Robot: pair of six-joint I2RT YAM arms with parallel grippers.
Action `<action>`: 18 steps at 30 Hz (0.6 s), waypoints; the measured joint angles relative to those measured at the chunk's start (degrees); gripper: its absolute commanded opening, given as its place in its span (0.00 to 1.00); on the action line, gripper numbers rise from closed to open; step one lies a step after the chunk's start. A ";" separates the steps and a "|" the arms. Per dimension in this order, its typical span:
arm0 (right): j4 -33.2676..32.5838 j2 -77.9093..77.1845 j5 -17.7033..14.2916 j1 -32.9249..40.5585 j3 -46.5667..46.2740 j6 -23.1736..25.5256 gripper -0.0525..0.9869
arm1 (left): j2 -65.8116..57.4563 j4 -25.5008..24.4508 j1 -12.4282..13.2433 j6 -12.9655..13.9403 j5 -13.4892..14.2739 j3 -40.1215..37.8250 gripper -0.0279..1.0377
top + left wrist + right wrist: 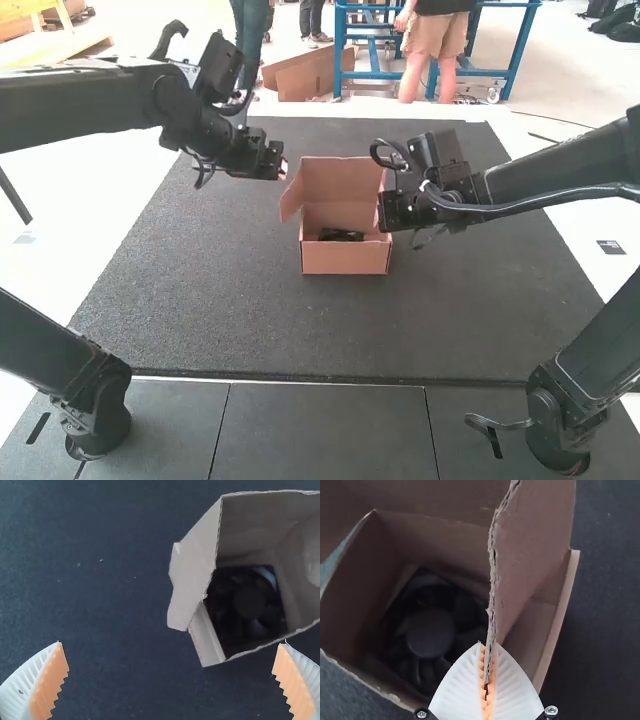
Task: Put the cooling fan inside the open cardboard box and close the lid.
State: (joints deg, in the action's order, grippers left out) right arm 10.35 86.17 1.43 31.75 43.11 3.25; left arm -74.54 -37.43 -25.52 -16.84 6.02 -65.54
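The open cardboard box [345, 255] stands in the middle of the black mat. The black cooling fan [340, 236] lies flat on its bottom, seen from above as the fan [247, 605] and the fan [430, 635]. My right gripper [383, 212] is at the box's right side, shut on the upright edge of the side flap [535, 555], which sits pinched in the gripper [487, 657]. My left gripper [275, 160] hovers above and left of the box, open with nothing in it; in its wrist view the box lies up and to the right [250, 525]. The left flap [295, 190] sticks outward.
The black mat [200, 270] covers most of the table, with white tabletop [60, 230] on either side. A small black tag [610, 247] lies at the far right. Open mat stretches in front of and left of the box.
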 measured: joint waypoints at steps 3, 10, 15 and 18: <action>0.04 0.00 0.02 0.00 0.22 0.00 0.04 | -0.11 2.23 2.32 0.50 1.64 3.43 0.93; 1.07 -0.02 0.00 0.00 0.22 0.02 0.04 | -2.58 7.69 3.72 1.18 3.98 8.24 0.94; 1.38 0.00 0.00 0.00 0.22 0.17 0.04 | -5.84 10.45 3.72 1.40 4.55 8.31 0.93; 1.99 0.00 0.02 -0.20 0.52 0.24 0.04 | -7.78 11.15 3.69 1.42 4.59 8.22 0.93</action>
State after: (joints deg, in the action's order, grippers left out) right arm 12.34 86.17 1.45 31.55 43.64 3.49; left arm -82.32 -26.28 -21.82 -15.42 10.61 -57.32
